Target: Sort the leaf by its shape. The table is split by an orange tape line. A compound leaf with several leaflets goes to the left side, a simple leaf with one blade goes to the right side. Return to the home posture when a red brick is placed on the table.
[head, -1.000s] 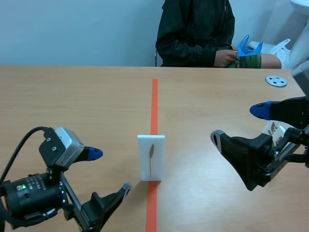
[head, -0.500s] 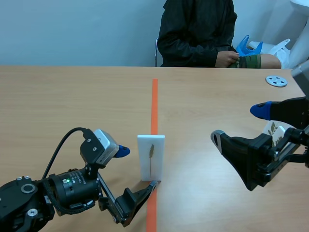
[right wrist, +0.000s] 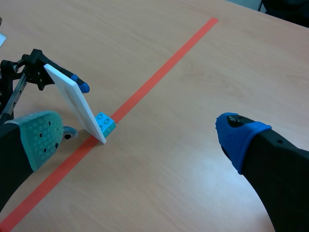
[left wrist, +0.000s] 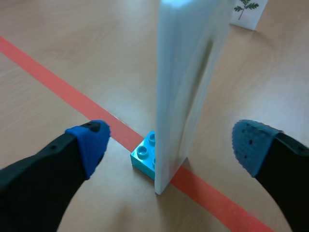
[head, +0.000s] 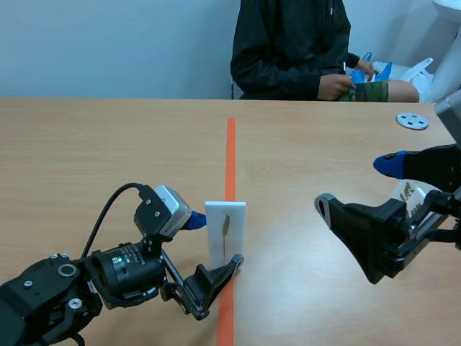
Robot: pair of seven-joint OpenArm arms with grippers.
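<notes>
It looks like a robotics lab or test room. A plain wooden bench (head: 108,144) is split by an orange tape line (head: 230,155), with a left arm (head: 43,303) and a right arm (head: 382,238) of black robot hardware. Behind it are a bare pale wall (head: 108,43) and a person (head: 288,50) seated across.

1. The card (head: 225,234) is shown plain white, with an olive-brown leaf (head: 225,225) printed on it.
2. The studded brick (left wrist: 144,155) is coloured turquoise.
3. The bench (head: 108,158) is patterned with pale wood grain; the tape line (head: 230,151) is orange-red.
4. The left fingers (left wrist: 29,169) are seen black, their dotted pads (left wrist: 251,142) blue.
5. On the right fingers (right wrist: 285,174), one dotted pad (right wrist: 239,133) is coloured blue, the other grey-green.
</notes>
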